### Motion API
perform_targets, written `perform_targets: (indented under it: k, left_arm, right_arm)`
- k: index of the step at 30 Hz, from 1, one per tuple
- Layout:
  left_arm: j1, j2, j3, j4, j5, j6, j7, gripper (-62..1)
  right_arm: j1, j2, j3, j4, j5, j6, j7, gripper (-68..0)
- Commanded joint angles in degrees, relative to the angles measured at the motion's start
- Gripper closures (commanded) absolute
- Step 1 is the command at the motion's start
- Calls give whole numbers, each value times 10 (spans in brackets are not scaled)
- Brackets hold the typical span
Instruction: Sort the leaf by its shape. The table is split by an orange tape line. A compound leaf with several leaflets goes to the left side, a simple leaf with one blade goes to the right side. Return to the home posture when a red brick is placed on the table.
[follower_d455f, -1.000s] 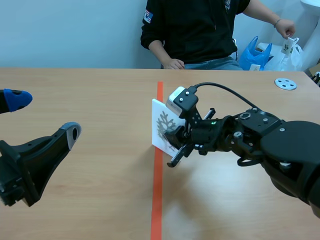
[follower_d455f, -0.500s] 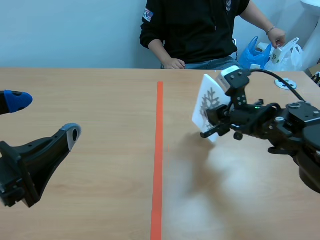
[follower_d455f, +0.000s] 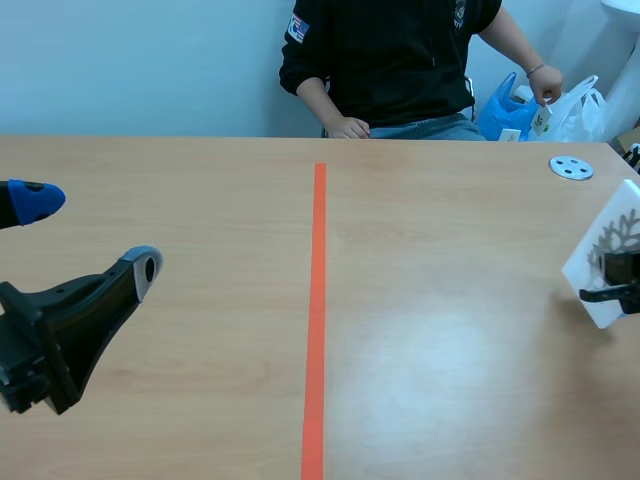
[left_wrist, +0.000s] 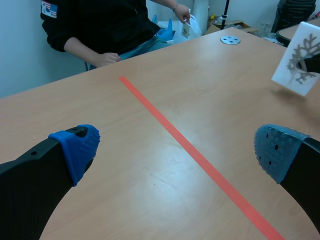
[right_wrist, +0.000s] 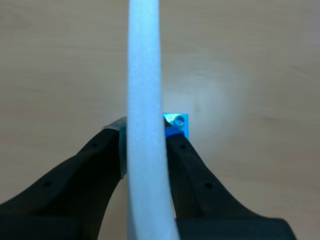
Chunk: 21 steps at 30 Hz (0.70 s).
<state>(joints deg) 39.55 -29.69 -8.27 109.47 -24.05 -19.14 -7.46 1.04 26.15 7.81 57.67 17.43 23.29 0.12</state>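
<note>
A white foam card (follower_d455f: 606, 258) printed with a dark, many-lobed leaf stands upright at the far right of the table, right of the orange tape line (follower_d455f: 316, 320). My right gripper (follower_d455f: 612, 280) is shut on it; only its fingertips show at the scene's right edge. In the right wrist view the card (right_wrist: 145, 115) is seen edge-on between the two fingers (right_wrist: 107, 155), just above the table. The card (left_wrist: 298, 57) also shows far off in the left wrist view. My left gripper (follower_d455f: 85, 240) hangs open over the left side, with nothing between its blue pads (left_wrist: 77, 147).
A person in black sits across the table, one hand (follower_d455f: 348, 128) at the far edge, the other (follower_d455f: 545, 85) at a white bag. A round grey disc (follower_d455f: 571, 168) lies at the back right. Blue bags (follower_d455f: 510, 105) stand behind the table.
My right arm has carried the card from the tape line far to the right, almost out of the scene view. The left arm has not moved. The person's raised hand has shifted slightly.
</note>
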Motion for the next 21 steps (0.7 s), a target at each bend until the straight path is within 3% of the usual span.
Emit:
perform_targets:
  k: [1, 5, 8, 13, 19, 21]
  left_arm:
    - [6, 0, -2, 9, -4, -1, -6, -623]
    - [6, 0, -2, 9, -4, -2, -6, -623]
    - [6, 0, -2, 9, -4, -2, -6, -623]
    - [6, 0, -2, 9, -4, -5, -6, -623]
    - [6, -1, -2, 9, -6, -12, -6, -623]
    - [6, -1, -2, 9, -6, -12, -6, -623]
  right_arm:
    - [0, 10, 6, 15, 11, 0, 9, -6]
    - [-23, 9, 34, 15, 12, 0, 16, -7]
    - [-32, 8, 39, 15, 12, -15, 19, -12]
    - [-41, 6, 39, 15, 12, -24, 24, -132]
    - [-41, 0, 39, 15, 13, -24, 24, -159]
    - [-41, 0, 39, 15, 14, -24, 24, -203]
